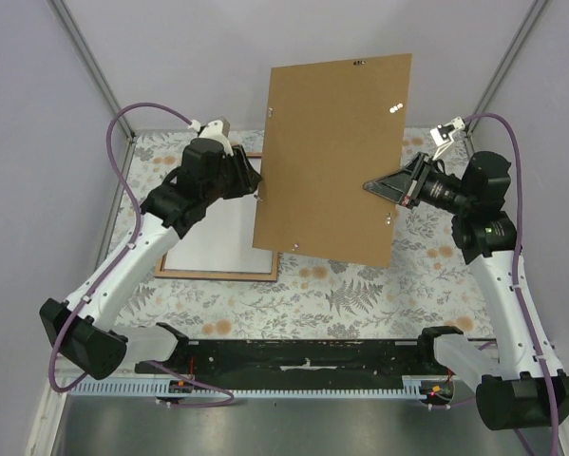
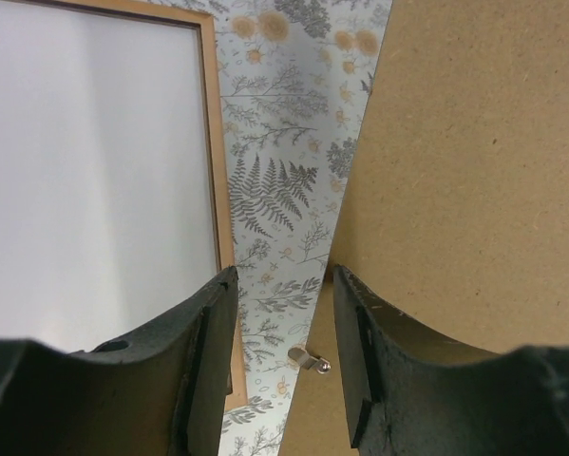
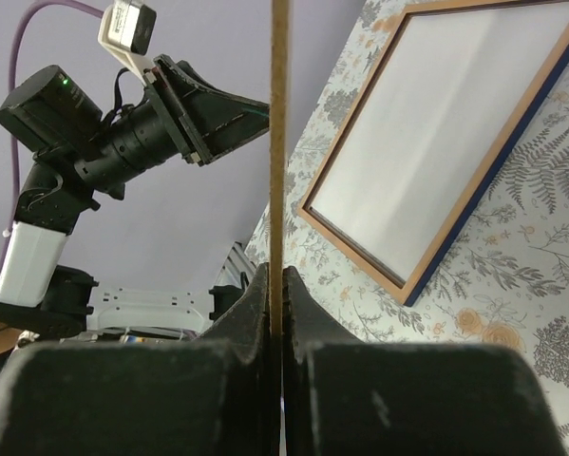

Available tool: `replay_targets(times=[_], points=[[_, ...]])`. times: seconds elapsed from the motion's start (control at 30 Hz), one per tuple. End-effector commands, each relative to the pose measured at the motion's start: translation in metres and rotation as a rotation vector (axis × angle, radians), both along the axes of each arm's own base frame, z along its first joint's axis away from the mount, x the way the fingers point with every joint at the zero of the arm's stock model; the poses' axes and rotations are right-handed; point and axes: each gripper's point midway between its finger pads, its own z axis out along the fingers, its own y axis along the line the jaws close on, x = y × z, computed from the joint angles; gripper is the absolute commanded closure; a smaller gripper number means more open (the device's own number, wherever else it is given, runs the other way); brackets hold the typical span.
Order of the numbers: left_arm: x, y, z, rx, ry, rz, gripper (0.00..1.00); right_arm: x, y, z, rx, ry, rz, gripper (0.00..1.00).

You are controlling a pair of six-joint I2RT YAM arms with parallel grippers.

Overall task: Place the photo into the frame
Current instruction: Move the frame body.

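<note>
The right fingers (image 3: 308, 313) are clamped on the backing board (image 1: 331, 152), holding it raised off the table (image 1: 360, 294), probably to keep the frame (image 1: 218, 276) uncovered. The left fingers (image 2: 208, 332) stand apart at its opposite edge, gripping nothing. A white sheet, seemingly the photo (image 1: 218, 233) face down, lies inside the frame

The table (image 1: 360, 294) wears a pale cloth printed with ferns and flowers. On its left side the frame (image 1: 218, 275) lies flat, light wood facing up, the photo (image 1: 222, 233) inside, white back up.
</note>
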Motion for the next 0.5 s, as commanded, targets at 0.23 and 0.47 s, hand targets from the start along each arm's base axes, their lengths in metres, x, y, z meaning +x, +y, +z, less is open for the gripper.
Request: replay_targets(times=[0.23, 0.47], points=[[-0.012, 0.009, -0.017, 0.082, 0.019, 0.047, 0.51, 0.007, -0.002, 0.044, 0.007, -0.154, -0.068, 1.0], [-0.024, 0.005, -0.03, 0.086, 0.047, 0.02, 0.55, 0.01, -0.001, 0.049, 0.026, -0.164, -0.084, 1.0]])
